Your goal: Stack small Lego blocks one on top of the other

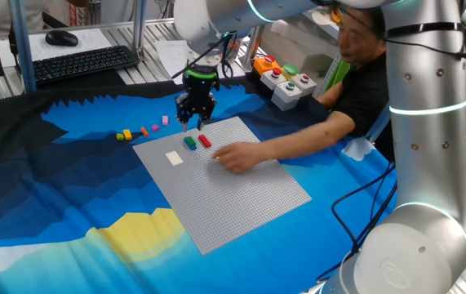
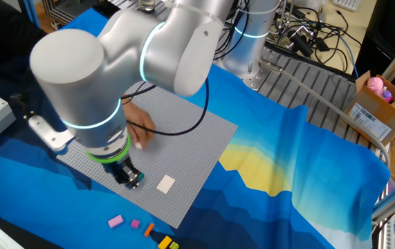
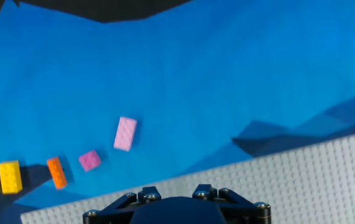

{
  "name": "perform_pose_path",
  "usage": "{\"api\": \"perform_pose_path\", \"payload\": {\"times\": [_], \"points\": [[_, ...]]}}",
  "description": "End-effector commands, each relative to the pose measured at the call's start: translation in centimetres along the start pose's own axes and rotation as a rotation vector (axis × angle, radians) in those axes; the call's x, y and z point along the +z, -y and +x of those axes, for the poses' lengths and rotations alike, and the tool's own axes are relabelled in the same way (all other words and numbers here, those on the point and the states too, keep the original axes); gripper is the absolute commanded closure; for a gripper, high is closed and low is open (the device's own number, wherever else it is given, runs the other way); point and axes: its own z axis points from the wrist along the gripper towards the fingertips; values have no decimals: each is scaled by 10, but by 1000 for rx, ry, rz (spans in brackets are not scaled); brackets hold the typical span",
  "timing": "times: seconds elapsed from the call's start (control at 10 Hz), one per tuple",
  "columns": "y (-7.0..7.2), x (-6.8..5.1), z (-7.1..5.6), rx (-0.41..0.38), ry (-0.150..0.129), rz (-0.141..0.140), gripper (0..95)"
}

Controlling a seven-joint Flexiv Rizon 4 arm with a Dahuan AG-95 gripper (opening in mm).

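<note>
Gripper (image 1: pixel 195 122) hangs over the baseplate's (image 1: pixel 241 196) 11 o'clock edge; can't tell how far open, but not holding anything. Green (image 1: pixel 190 143), red (image 1: pixel 205 140), cream (image 1: pixel 174 158) blocks on plate. Pink (image 3: pixel 125 134), orange (image 3: pixel 56 172), yellow (image 3: pixel 10 177) blocks on cloth (image 1: pixel 69 188) at 9 o'clock. Person's hand (image 1: pixel 234 157) at 3 o'clock crowds the plate.

Silver arm (image 2: pixel 100 62) with glowing cyan rings, black gripper (image 1: pixel 194 121).
</note>
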Motion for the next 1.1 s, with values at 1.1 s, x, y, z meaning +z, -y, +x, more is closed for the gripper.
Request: {"api": "perform_pose_path", "payload": {"times": [1.1], "points": [[-8,8,80,14,4,9,570]]}}
